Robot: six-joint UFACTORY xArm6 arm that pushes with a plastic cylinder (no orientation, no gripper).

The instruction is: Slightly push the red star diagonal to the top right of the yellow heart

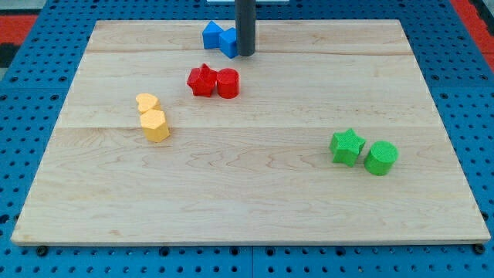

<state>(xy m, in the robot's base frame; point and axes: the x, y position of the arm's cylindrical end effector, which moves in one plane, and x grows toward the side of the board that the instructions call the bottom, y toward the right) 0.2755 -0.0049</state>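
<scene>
One rod, no claw visible; my tip (245,55) partly hides blue blocks (219,38), behind red cylinder (201,80).

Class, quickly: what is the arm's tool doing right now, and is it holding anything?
My tip: a bare rod, holding nothing, right beside the blue blocks, behind the red cylinder.

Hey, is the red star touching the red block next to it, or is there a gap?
Touching. The red star sits right against the red cylinder on its right, with no board showing between them.
</scene>
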